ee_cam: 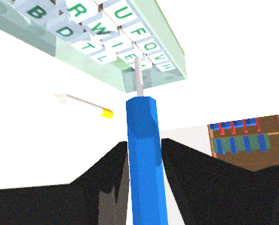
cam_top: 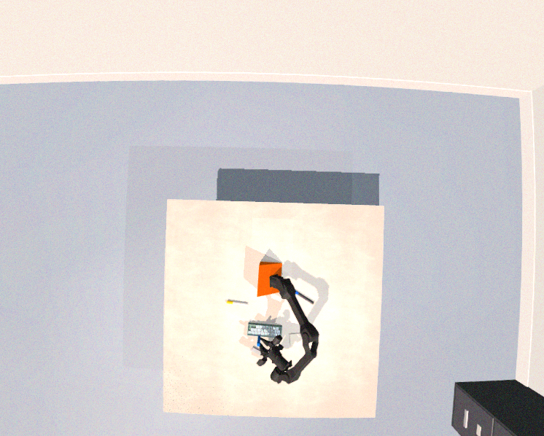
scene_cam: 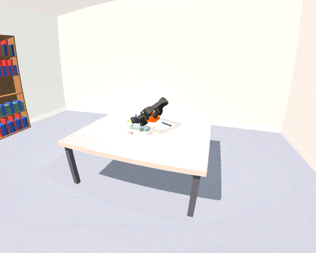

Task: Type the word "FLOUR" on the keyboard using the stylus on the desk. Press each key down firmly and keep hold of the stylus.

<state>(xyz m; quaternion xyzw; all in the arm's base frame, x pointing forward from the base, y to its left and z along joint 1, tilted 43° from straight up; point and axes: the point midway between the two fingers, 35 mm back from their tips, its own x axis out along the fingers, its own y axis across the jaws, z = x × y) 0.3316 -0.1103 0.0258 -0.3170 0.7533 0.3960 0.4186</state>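
The keyboard (cam_top: 265, 329) (scene_cam: 139, 128) (ee_cam: 174, 47) has a pale green case and white keys with green letters. My gripper (cam_top: 260, 343) (ee_cam: 144, 147) is shut on the blue stylus (cam_top: 258, 340) (scene_cam: 135, 115) (ee_cam: 143, 117), held at the keyboard's side with its thin grey tip (ee_cam: 139, 75) pointing over the keys. In the wrist view the tip overlaps the A key (ee_cam: 143, 66), beside the E key (ee_cam: 130, 57); whether it touches a key I cannot tell. The L key (ee_cam: 102, 58), F key (ee_cam: 137, 32), U key (ee_cam: 121, 12) and R key (ee_cam: 77, 10) show. I cannot make out the O key.
A yellow-ended pen (cam_top: 238, 302) (ee_cam: 84, 103) lies beyond the keyboard. A dark marker with a blue end (cam_top: 305, 298) (scene_cam: 167, 124) lies beside the arm's base. An orange block (cam_top: 266, 279) (scene_cam: 153, 118) stands by the base. A small pale block (scene_cam: 130, 132) lies near the keyboard.
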